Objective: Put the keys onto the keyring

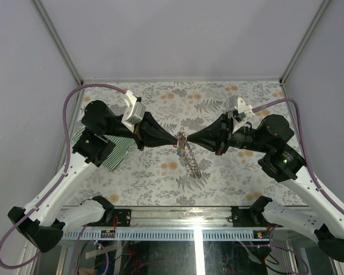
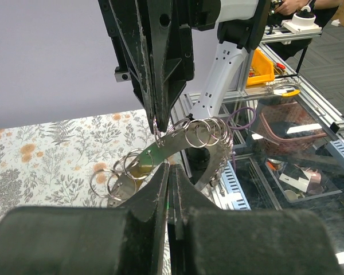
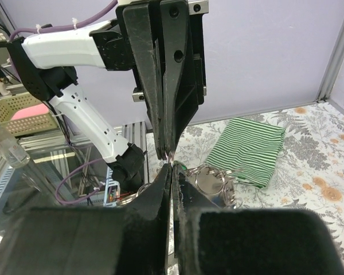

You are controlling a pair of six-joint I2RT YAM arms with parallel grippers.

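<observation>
My left gripper (image 1: 176, 139) and right gripper (image 1: 187, 141) meet tip to tip above the middle of the table. Both are shut on the top of the keyring (image 1: 192, 165), whose metal strip hangs from them well above the table. The keys (image 1: 181, 150), small bright bits, dangle just under the tips. In the left wrist view my left gripper (image 2: 171, 171) is shut with a green sliver between the pads, next to the keyring's curved metal strip (image 2: 160, 150) with several rings. In the right wrist view my right gripper (image 3: 172, 166) pinches a ring right under the left gripper's tips (image 3: 167, 153).
A green-and-white striped cloth (image 1: 112, 150) lies on the floral table cover under the left arm; it also shows in the right wrist view (image 3: 246, 150). Grey walls close the back and sides. The metal rail runs along the near edge (image 1: 178, 232).
</observation>
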